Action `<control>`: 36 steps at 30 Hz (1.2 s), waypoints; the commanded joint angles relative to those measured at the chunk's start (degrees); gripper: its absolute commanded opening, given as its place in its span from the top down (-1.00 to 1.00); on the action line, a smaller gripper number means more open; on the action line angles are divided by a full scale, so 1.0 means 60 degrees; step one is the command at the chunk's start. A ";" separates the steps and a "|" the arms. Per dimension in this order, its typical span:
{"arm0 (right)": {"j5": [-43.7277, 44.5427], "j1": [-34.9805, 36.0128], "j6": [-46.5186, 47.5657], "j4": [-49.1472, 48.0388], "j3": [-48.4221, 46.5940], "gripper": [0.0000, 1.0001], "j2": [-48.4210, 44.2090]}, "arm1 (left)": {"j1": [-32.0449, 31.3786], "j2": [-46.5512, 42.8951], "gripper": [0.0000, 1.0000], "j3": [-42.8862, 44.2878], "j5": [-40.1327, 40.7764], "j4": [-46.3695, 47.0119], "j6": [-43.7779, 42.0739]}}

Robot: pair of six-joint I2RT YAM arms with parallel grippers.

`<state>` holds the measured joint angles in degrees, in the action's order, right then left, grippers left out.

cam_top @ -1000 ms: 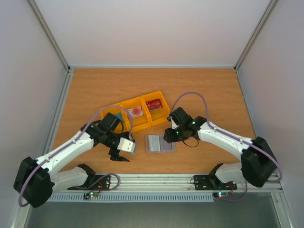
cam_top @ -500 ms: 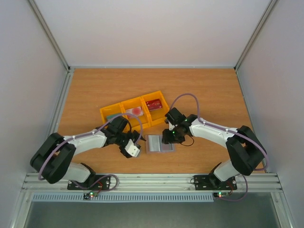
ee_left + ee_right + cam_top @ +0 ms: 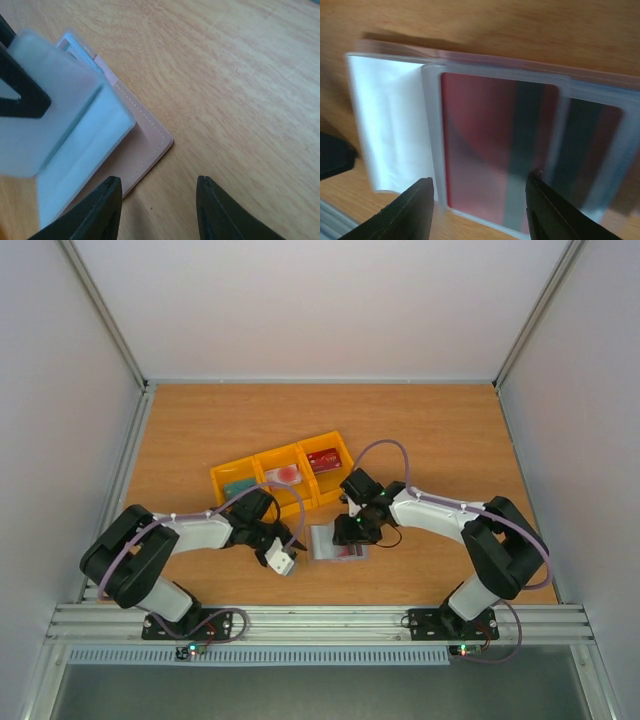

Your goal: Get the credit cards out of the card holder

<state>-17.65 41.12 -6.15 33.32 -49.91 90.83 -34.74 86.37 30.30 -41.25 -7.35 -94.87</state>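
Left claw: the left claw (image 3: 157, 182) is low over the worktop (image 3: 420, 430), just beside the near left corner of the card holder (image 3: 337, 543). Its two fingers stand apart, and the holder's corner and bare wood show between them. It has let go and grips nothing.
Card holder: it lies on the worktop between the two claws, near the front and about in the middle. Its brown-pink outside faces down. From the left wrist, one pale blue flap is tipped up off the rest.
Card in the holder: a dark red card (image 3: 485, 150) with a dark stripe sits inside a see-through pocket of the holder. Another reddish shape shows further along, but it is too blurry to name.
Right claw: the right claw (image 3: 480, 182) hangs right over that pocket, at the far right side of the holder. Its fingers are apart, and the dark red card shows between them. I cannot tell if they pinch the pocket or only hover.
Yellow tray: the yellow tray (image 3: 306, 472) sits behind the holder, a bit to the left and not touching it. It has three boxes in a row.
Left box: a teal card (image 3: 238, 485) lies in it.
Middle box: a pink-white card (image 3: 284, 474) with a red blotch lies in it.
Right box: a red card (image 3: 323, 459) lies in it.
Worktop: brown wood that runs on to the far wall.
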 commanded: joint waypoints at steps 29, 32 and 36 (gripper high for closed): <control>0.0793 0.0734 0.0231 0.0876 -0.1318 0.07 0.0070 | -0.0062 -0.0029 0.22 -0.0420 -0.0510 0.0750 -0.0227; 0.1223 0.0734 0.0381 0.1330 -0.1574 0.07 -0.0178 | -0.0069 -0.0081 0.21 -0.0453 -0.0514 0.0745 -0.0228; 0.2183 0.0561 0.0490 0.2044 -0.1670 0.04 -0.0428 | -0.0069 -0.0235 0.20 -0.0537 -0.0473 0.0742 -0.0204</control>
<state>-11.57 45.63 -4.80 39.55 -58.28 90.87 -34.81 86.26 28.05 -43.57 -4.03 -95.00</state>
